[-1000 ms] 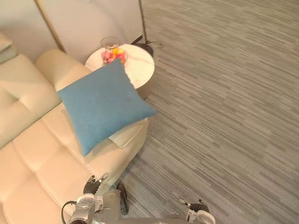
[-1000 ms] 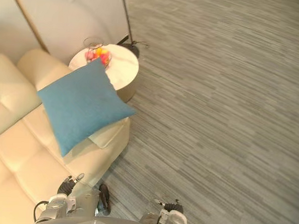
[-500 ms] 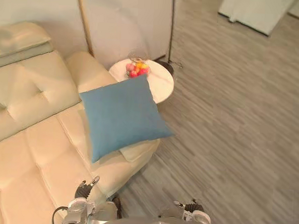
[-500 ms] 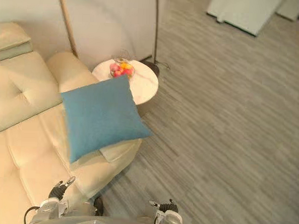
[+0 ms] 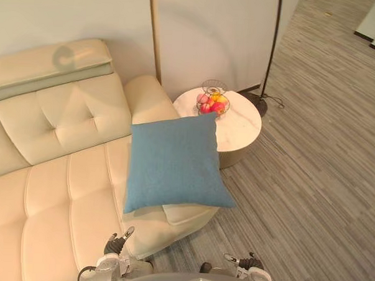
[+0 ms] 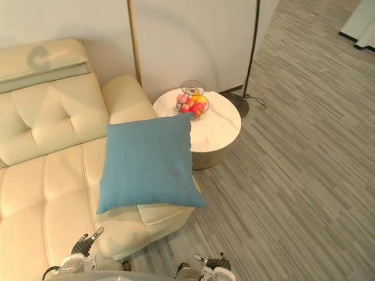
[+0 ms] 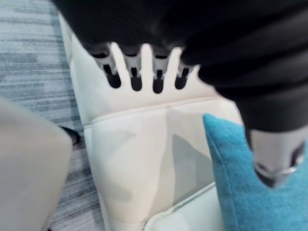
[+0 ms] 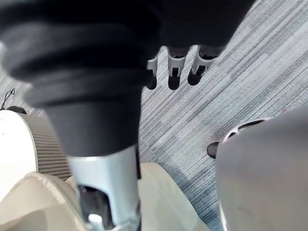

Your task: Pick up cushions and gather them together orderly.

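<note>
In the left eye view the square blue fabric cushion lies propped over the end armrest of the cream tufted leather sofa. Its far corner is near the round white marble-topped table carrying a wire bowl of fruit. The left hand and right hand hang low, well apart from it. In the right eye view a pale cream pad shows under the cushion's near edge; I cannot tell whether it is a second cushion. In the left wrist view the fingers are straight and empty, with a blue corner just beyond. In the right wrist view the fingers hang relaxed and empty over grey striped carpet. Both hands should probably rise together, take opposite edges, and lift it away from the bowl.
</note>
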You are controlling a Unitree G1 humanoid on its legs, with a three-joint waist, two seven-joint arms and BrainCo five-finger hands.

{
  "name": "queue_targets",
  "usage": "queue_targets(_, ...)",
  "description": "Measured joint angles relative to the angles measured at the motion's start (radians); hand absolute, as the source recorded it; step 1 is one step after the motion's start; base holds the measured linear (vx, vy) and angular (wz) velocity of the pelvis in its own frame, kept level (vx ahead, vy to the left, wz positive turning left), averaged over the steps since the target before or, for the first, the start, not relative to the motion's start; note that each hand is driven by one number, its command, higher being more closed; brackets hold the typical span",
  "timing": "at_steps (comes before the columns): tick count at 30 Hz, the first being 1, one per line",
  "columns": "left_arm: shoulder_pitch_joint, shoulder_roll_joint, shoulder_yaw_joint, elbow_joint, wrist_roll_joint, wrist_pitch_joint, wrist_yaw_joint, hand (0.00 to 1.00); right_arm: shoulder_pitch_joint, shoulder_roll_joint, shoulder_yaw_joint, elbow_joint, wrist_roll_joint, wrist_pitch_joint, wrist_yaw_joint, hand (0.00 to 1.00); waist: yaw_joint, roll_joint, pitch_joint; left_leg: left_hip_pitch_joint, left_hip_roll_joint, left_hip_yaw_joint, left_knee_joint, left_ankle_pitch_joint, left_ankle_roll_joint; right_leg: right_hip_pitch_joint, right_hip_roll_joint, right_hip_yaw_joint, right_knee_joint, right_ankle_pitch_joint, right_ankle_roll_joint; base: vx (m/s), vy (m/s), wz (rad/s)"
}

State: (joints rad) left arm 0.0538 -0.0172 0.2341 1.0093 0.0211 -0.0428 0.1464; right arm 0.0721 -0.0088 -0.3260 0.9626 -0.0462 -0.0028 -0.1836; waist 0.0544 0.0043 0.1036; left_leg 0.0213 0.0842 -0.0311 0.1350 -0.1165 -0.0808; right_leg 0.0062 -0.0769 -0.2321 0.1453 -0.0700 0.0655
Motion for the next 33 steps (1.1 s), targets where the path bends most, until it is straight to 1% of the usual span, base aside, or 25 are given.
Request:
queue_targets(2, 0.001, 0.006, 0.0, 0.006, -0.001, 0.0, 0.0, 0.0, -0.001, 0.002, 0.001, 0.008, 0.0, -0.001, 0.0, 0.0, 0.002, -0.008, -0.007, 0.021, -0.002, -0.001, -0.025, 0.012, -0.003, 0.016, 0.001, -0.004, -0.02, 0.003, -0.003, 0.11, -0.021, 0.17)
queue_targets(4, 0.002, 0.017, -0.003, 0.014, 0.0, 0.0, -0.002, 0.0, -0.004, 0.006, 0.001, 0.036, 0.0, -0.002, 0.0, 0.0, 0.001, -0.029, -0.013, 0.034, -0.007, 0.002, -0.046, 0.017, -0.002, 0.04, 0.001, -0.003, -0.057, 0.017, -0.001, 0.03, 0.009, 0.0)
queue_targets(6, 0.001, 0.032, -0.015, 0.025, 0.0, 0.0, -0.005, 0.0, -0.003, 0.009, 0.0, 0.045, 0.001, -0.002, 0.0, 0.0, -0.002, -0.041, -0.02, 0.035, -0.015, 0.002, -0.05, 0.02, 0.002, 0.052, -0.003, -0.002, -0.081, 0.028, 0.003, 0.01, 0.045, 0.0)
queue_targets(8, 0.001, 0.042, -0.038, 0.027, 0.0, 0.0, -0.008, 0.0, -0.003, 0.009, 0.0, 0.047, 0.001, -0.002, 0.0, 0.0, -0.007, -0.044, -0.02, 0.047, -0.025, 0.002, -0.051, 0.023, 0.007, 0.065, -0.006, 0.0, -0.1, 0.041, 0.004, 0.01, 0.022, 0.01)
queue_targets(11, 0.001, 0.046, -0.044, 0.033, 0.001, 0.0, -0.008, 0.0, -0.005, 0.009, -0.002, 0.058, 0.001, -0.003, 0.0, 0.0, -0.007, -0.044, -0.019, 0.049, -0.038, 0.001, -0.058, 0.037, 0.015, 0.069, -0.015, 0.001, -0.106, 0.051, 0.009, -0.06, 0.03, 0.04)
queue_targets(13, 0.001, 0.048, -0.05, 0.034, 0.001, 0.0, -0.008, 0.0, -0.009, 0.008, -0.004, 0.071, 0.002, -0.004, 0.0, 0.0, -0.007, -0.044, -0.019, 0.058, -0.044, -0.003, -0.091, 0.061, 0.021, 0.066, -0.021, -0.002, -0.107, 0.056, 0.009, -0.08, 0.013, 0.08)
queue_targets(14, 0.009, 0.077, -0.089, 0.063, 0.002, 0.0, -0.01, 0.0, -0.027, -0.007, -0.009, 0.083, 0.001, -0.003, 0.0, 0.0, -0.051, -0.023, -0.023, 0.111, -0.061, -0.016, -0.212, 0.135, 0.032, 0.096, -0.025, -0.001, -0.155, 0.086, 0.017, -0.05, 0.003, 0.03)
queue_targets(33, 0.009, 0.078, -0.089, 0.063, 0.001, 0.001, -0.01, 0.0, -0.027, -0.008, -0.009, 0.083, 0.002, 0.0, 0.0, 0.0, -0.053, -0.021, -0.021, 0.108, -0.061, -0.009, -0.215, 0.134, 0.033, 0.093, -0.026, -0.001, -0.156, 0.084, 0.019, 0.0, 0.0, 0.0)
